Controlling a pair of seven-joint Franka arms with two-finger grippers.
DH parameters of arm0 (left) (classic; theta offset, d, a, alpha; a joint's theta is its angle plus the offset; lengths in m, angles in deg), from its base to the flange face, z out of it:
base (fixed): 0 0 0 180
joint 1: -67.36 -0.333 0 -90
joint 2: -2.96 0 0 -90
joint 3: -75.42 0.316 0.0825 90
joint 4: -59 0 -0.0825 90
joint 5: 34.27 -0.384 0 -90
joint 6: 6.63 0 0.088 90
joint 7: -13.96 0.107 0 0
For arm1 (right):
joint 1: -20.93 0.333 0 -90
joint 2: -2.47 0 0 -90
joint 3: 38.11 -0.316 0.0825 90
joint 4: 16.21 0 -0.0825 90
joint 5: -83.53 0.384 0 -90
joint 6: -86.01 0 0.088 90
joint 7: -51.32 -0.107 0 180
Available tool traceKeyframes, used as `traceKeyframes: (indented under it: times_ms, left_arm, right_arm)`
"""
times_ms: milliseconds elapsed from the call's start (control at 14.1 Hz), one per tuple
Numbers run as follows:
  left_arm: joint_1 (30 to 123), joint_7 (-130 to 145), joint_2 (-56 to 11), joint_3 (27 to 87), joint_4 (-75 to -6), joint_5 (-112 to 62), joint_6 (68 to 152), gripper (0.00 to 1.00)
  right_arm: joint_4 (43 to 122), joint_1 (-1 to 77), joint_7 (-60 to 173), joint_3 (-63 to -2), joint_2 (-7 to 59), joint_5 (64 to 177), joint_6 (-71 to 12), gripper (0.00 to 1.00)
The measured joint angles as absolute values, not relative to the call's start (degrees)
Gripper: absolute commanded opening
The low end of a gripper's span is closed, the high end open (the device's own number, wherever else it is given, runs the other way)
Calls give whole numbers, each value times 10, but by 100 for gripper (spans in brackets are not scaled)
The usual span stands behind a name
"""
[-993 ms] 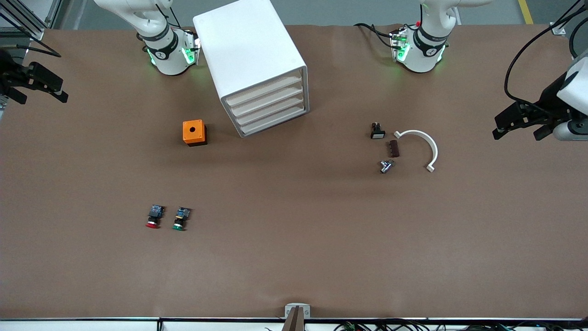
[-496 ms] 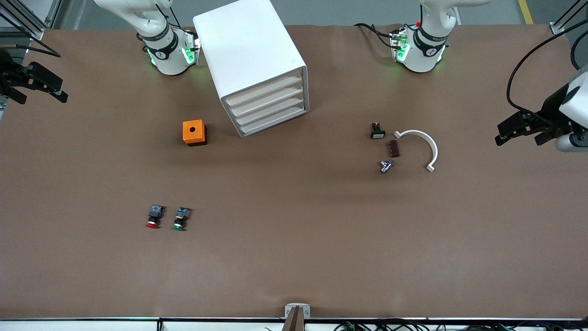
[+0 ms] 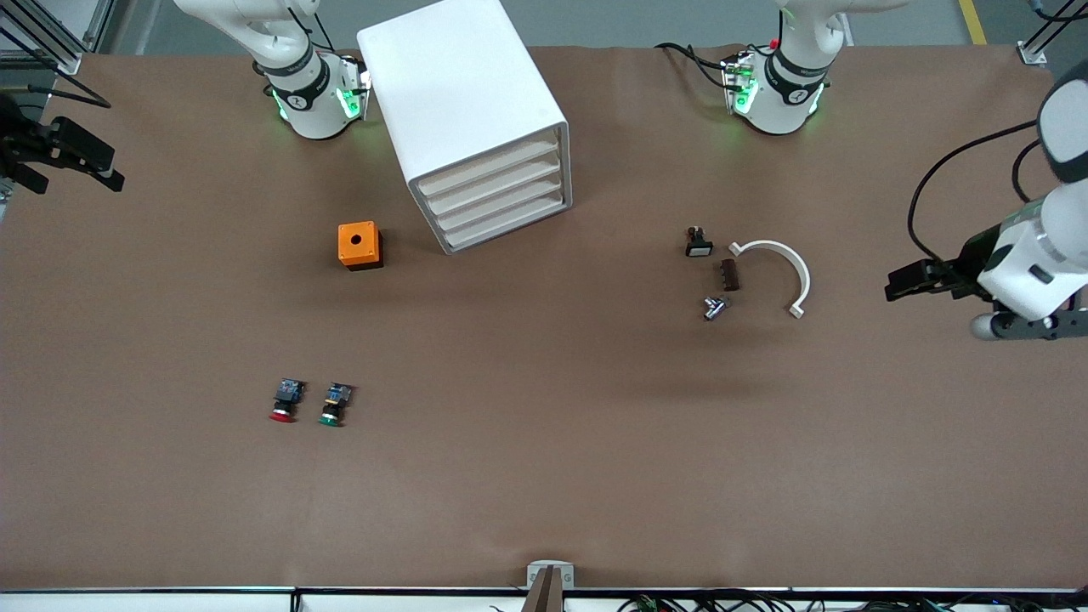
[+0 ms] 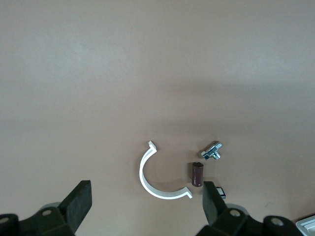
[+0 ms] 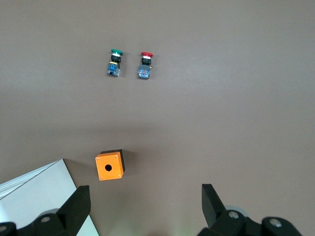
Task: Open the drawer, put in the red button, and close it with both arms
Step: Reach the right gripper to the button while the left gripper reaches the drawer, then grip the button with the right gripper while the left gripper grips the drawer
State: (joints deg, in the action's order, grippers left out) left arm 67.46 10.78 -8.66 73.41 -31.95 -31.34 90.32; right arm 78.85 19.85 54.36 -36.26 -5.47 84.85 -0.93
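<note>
Nearest the front camera, the red button [image 3: 283,406] lies on its side on the table [image 3: 544,476], cap toward that camera. Its green twin [image 3: 334,408] lies just beside it at its 3 o'clock, apart from it. Well away at about 2 o'clock of the pair is a cluster of small parts: a metal fitting [image 3: 714,307], a brown block [image 3: 729,274] at the fitting's 1 o'clock, a white arc [image 3: 786,268] curving around the block's 3 o'clock side, and a black switch [image 3: 698,243] at the block's 11 o'clock.

The left gripper [image 3: 901,285] hangs over bare table at the arc's 3 o'clock, fingers spread wide and holding nothing. An orange box [image 3: 359,245] sits at the red button's 1 o'clock. At the box's 2 o'clock stands the cabinet [image 3: 463,102]; its top drawer [image 3: 489,167] is shut, flush with the three below. The right gripper [image 3: 106,170] waits over the table edge at the box's 10 o'clock, fingers also spread and empty.
</note>
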Motion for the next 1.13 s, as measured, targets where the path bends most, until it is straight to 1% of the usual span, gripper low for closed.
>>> traceKeyframes:
  times_ms: [142,284,496,709,922,1134]
  left_arm:
    - [679,104,-109,730,-319,-313,904,100]
    - [689,76,-122,726,-318,-313,904,100]
    - [732,-12,-137,723,-312,-313,902,100]
    - [787,-139,-169,721,-279,-284,873,100]
    - [833,-285,-215,720,-240,-207,852,100]
    - [864,-480,-257,720,-222,-126,850,100]
  right_arm:
    - [789,198,544,-362,-40,845,-21,100]
    - [789,198,544,-363,-25,836,-51,100]
    - [789,199,545,-364,0,834,-73,100]
    - [788,200,545,-367,74,834,-121,100]
    - [778,205,545,-368,157,834,-170,100]
    - [770,206,545,-368,205,834,-213,100]
